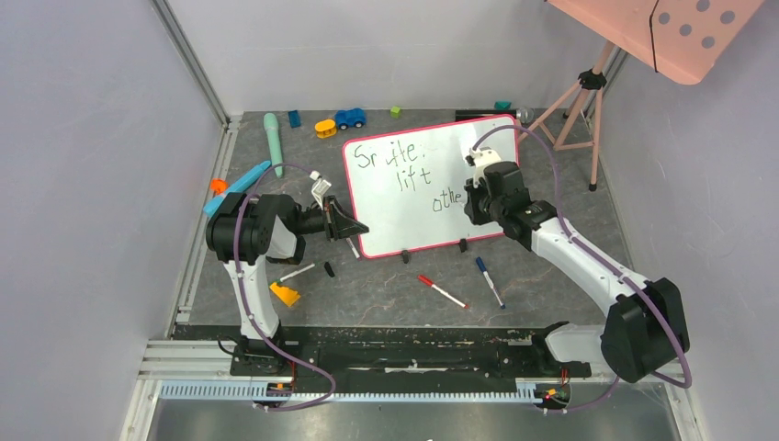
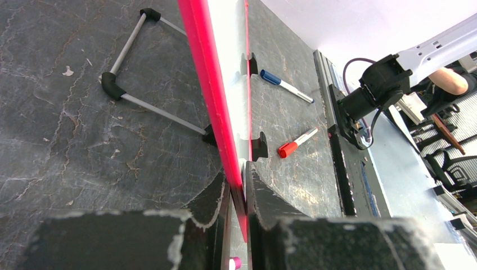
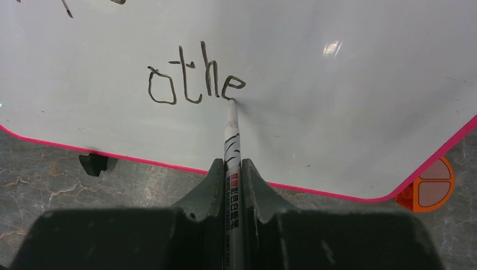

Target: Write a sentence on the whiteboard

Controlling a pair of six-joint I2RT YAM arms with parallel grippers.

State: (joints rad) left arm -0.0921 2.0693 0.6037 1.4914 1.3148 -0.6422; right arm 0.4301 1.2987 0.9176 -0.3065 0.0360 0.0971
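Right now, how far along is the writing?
Done: "Sr ite." and "lift" are on the whiteboard. In hand: right fingers hold the marker, tip at the "e" of "othe"; left fingers clamp the board's frame. Left: likely the rest of that word.

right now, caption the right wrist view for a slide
The right hand pinches a marker, its tip on the whiteboard at the end of the letters othe

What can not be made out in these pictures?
Top view: right gripper hides the marker tip.
Left wrist: whiteboard stands edge-on, so the sentence is unseen.
Right wrist: picture's top edge cuts the sentence above "othe".
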